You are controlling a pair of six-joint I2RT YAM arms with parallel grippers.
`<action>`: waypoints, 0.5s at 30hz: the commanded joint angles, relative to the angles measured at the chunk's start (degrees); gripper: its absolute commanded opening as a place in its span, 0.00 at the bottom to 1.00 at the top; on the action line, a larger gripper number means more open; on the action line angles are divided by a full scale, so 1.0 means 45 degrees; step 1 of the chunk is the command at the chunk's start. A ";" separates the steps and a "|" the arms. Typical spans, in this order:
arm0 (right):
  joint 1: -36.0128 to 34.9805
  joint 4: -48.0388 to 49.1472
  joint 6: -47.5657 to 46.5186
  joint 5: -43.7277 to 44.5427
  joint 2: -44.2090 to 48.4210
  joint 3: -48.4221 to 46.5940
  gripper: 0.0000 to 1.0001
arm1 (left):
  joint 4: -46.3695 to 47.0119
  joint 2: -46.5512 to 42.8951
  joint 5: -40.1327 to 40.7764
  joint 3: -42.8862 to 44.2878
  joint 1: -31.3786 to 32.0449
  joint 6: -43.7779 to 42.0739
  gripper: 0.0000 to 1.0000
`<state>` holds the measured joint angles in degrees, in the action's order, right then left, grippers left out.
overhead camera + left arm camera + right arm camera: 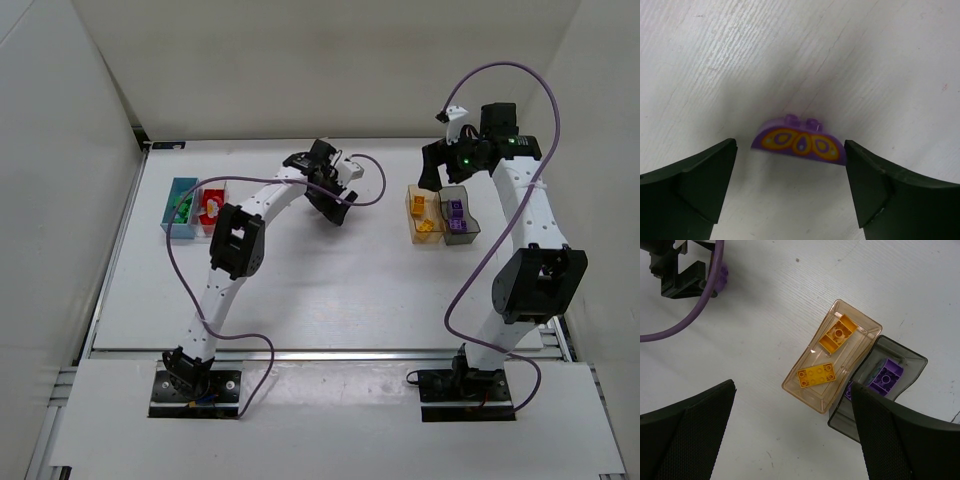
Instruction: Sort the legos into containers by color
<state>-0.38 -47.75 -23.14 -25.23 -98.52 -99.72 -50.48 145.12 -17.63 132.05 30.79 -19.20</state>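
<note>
Left fingers stood wide astride purple brick on table, not touching it. Right fingers wide, empty, hung over amber bin and grey bin. Next move likely needed: pinch brick, carry to grey bin.

A purple half-round brick is showing an orange-and-yellow teardrop pattern on the white counter, with black jaws flanking it at 3 and 9 o'clock. The amber bin is showing 2 yellow bricks, the smoky grey bin purple pieces. Green bricks are tinting the blue bin, red bricks the clear bin.
</note>
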 commanded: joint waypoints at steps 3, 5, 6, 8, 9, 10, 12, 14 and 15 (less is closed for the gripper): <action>0.0065 0.0551 -0.0074 -0.0154 0.0136 -0.0145 0.99 | 0.0066 -0.0686 -0.0007 0.0595 -0.0239 0.0789 0.99; 0.0065 0.0745 -0.0054 -0.0212 0.0097 -0.0066 0.99 | -0.0169 -0.0803 -0.0009 0.1181 -0.0454 0.1411 0.99; 0.0046 0.0786 -0.0093 -0.0271 0.0058 -0.0008 0.99 | -0.0247 -0.0919 -0.0047 0.1377 -0.0551 0.1667 0.99; 0.0065 0.0922 -0.0035 -0.0369 -0.0078 -0.0027 0.99 | -0.0170 -0.1543 -0.0203 0.1806 -0.1078 0.2872 0.99; 0.0065 0.0942 0.0004 -0.0446 -0.0137 -0.0124 0.99 | -0.0131 -0.2126 -0.0243 0.1905 -0.1563 0.3267 0.99; -0.0012 0.0923 0.0005 -0.0505 -0.0215 -0.0183 0.99 | -0.0092 -0.2441 -0.0262 0.2003 -0.1780 0.3986 0.99; -0.0323 0.0807 -0.0054 -0.0525 -0.0586 -0.0416 0.99 | -0.0072 -0.3007 -0.0205 0.2218 -0.2404 0.4208 0.99; -0.1123 0.0883 0.0488 -0.0020 -0.0878 -0.0710 0.99 | -0.0130 -0.4042 0.0767 0.2024 -0.2525 0.4425 0.99; -0.1416 0.1000 0.0841 0.0157 -0.1286 -0.0904 0.99 | -0.0169 -0.4374 0.1778 0.1675 -0.2583 0.4327 0.99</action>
<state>-2.68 -45.39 -22.22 -25.34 -101.45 -100.68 -51.90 136.99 -16.47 138.41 21.17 -3.33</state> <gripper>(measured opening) 0.989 0.994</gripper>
